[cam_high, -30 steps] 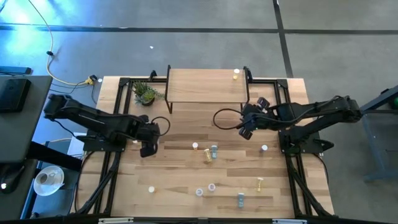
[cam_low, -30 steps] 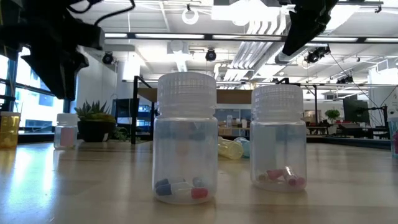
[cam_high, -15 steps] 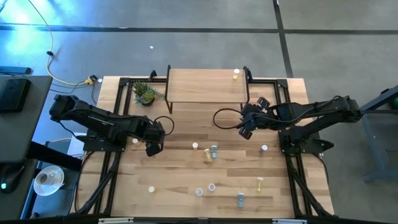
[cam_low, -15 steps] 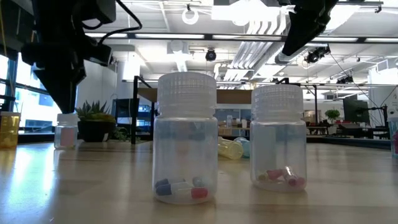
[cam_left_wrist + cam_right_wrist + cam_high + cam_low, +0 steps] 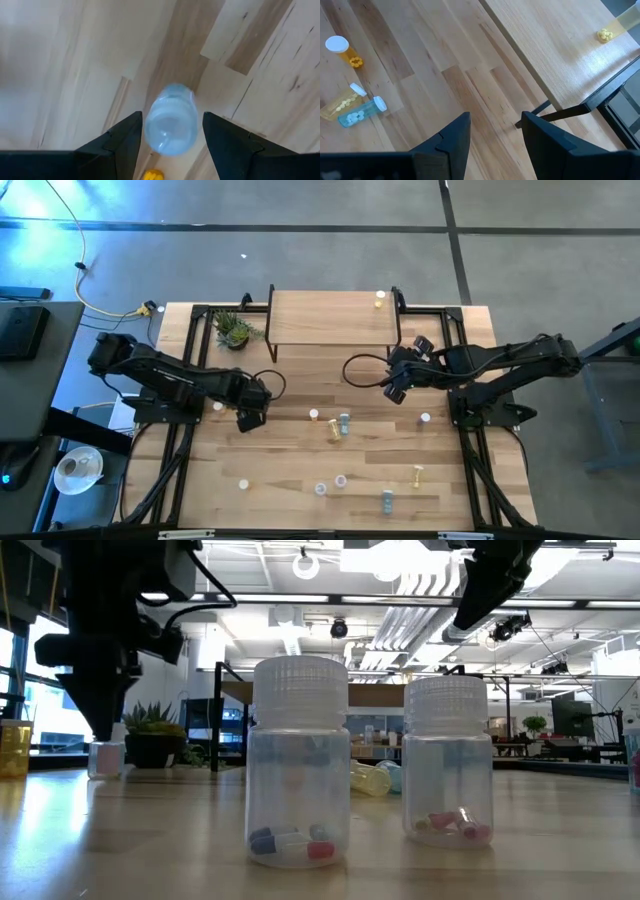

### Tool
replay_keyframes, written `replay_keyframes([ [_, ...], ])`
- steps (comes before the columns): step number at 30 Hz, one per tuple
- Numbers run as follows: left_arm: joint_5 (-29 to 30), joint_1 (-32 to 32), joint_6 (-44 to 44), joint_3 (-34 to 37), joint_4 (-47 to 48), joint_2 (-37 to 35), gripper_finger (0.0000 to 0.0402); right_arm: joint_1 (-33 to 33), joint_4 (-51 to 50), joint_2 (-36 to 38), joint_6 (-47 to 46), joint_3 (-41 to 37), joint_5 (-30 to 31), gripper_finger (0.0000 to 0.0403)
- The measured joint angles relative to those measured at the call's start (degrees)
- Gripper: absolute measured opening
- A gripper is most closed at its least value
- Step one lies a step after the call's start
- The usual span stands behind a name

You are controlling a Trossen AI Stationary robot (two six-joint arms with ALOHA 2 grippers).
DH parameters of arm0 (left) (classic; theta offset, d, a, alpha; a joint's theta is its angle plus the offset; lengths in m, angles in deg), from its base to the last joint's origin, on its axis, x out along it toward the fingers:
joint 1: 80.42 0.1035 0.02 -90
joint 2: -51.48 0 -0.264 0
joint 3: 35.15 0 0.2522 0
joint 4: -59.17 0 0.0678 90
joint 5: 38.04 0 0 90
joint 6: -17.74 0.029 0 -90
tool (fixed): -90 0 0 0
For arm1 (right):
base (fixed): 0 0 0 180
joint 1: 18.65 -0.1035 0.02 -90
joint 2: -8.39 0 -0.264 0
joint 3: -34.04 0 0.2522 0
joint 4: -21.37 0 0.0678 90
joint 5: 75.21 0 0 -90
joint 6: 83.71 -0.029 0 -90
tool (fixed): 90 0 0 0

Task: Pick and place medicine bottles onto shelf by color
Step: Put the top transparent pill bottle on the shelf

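My left gripper point(image 5: 250, 419) points down over a small upright bottle with a white cap point(image 5: 170, 120). Its open fingers stand on either side of the cap, and I see no touch. The low view shows this pale pink bottle point(image 5: 100, 759) standing on its base behind the fingertips. My right gripper point(image 5: 396, 392) hangs open and holds nothing, in front of the shelf point(image 5: 335, 320), which carries one yellow bottle point(image 5: 379, 301). An orange bottle point(image 5: 342, 50) stands at mid-table, and a yellow one point(image 5: 340, 108) and a blue one point(image 5: 362, 114) lie beside it.
More bottles stand near the front edge, two of them close to the low camera point(image 5: 298, 770) point(image 5: 450, 760). One white bottle point(image 5: 425, 418) stands by the right arm's base. A small potted plant point(image 5: 232, 330) sits left of the shelf.
My left gripper has come down and shifted a little toward the table's right, over the pale pink bottle, its fingers staying open. The bottle has not moved.
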Motion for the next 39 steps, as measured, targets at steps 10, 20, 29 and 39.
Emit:
replay_keyframes([
  [10, -0.6, 0.0, 1.2, 0.0, -0.5, 0.1, 0.0133, 0.0, 0.0, 0.0, 0.0, 0.0, 0.0, 0.0167],
  [20, -5.3, 0.1, 5.3, -2.5, -0.1, -0.1, 0.0144, 0.0, 0.0, 0.0, 0.0, 0.0, 0.0, 0.0167],
  [29, -6.4, 5.5, 17.4, -15.9, 0.5, -0.1, 0.0137, 0.0, 1.9, 0.0, 0.0, 0.0, 2.8, 0.0167],
  [39, -4.1, 20.1, 30.6, -31.1, 3.1, -0.2, 0.0138, 0.0, 2.0, 0.0, 0.0, 0.0, 2.8, 0.0167],
])
